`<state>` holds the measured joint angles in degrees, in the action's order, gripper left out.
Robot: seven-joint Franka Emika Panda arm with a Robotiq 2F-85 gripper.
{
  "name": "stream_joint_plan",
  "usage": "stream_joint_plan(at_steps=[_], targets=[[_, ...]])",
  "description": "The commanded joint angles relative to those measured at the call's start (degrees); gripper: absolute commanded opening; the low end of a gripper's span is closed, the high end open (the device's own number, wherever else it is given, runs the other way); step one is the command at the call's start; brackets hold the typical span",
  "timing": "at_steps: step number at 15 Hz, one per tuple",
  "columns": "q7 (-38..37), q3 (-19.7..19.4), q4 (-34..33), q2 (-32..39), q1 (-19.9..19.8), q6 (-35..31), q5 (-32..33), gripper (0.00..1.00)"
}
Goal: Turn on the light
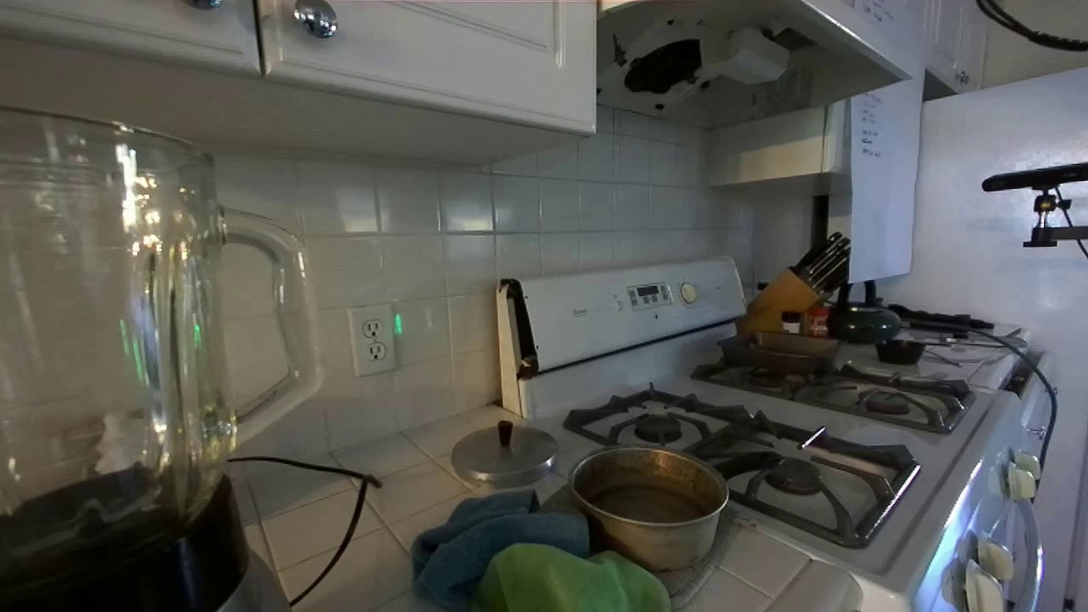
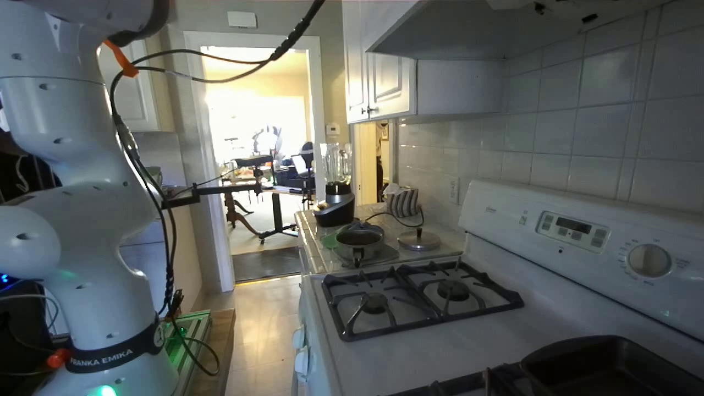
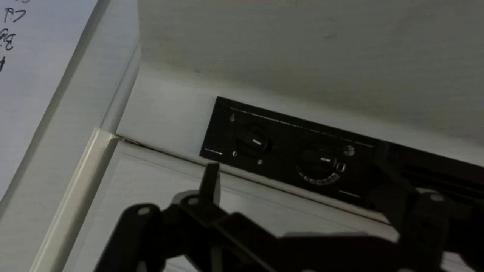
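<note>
Gripper (image 3: 297, 166) is nearest my wrist camera, fingers (image 3: 209, 183) spread well apart. Wrist view, left to right: paper (image 3: 41, 56) with handwriting, pale trim (image 3: 72, 204), then a dark control panel (image 3: 215, 132) on a white surface (image 3: 162, 109). Task's thing is on that panel: left knob (image 3: 252, 140), small symbols around it, looks like the light control. I see it between the fingertips from here; can't judge depth. Right knob (image 3: 319, 158), just beside, has a fan-like mark and a curved scale. One finger overlaps the panel farther right; the other's tip shows just below its left end, touching or apart I can't tell.

In an exterior view, left to right: blender (image 1: 127, 365) up close, wall outlet (image 1: 372, 340), blue cloth (image 1: 476, 527), metal lid (image 1: 504, 463) on the tiled counter (image 1: 416, 484), green cloth (image 1: 569, 582), pot (image 1: 671, 527) beside the cloths, white stove (image 1: 544, 340), range hood (image 1: 824, 64) overhead, knife block (image 1: 778, 297), kettle (image 1: 863, 325).

In an exterior view I get the robot arm (image 2: 82, 187) far left, bright doorway (image 2: 253, 93), blender, pot and lid farther back, dark pan (image 2: 610, 363) lower right, stove dial (image 2: 649, 260). Stove and hood show in both exterior views.
</note>
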<state>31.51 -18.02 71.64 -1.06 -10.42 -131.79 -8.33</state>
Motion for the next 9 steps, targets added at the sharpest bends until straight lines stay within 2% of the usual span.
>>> stream_joint_plan(at_steps=[1,4,5,9], targets=[[3.41,0.25,-7.96,5.89,-2.78,2.19,-3.57,1.00],[4.72,1.11,-10.39,8.77,-4.94,-0.12,-5.46,1.00],[5.33,-0.23,-10.40,9.27,-3.96,-1.27,-6.36,1.00],[7.16,-0.03,-12.69,11.44,-5.16,-2.23,-8.98,1.00]])
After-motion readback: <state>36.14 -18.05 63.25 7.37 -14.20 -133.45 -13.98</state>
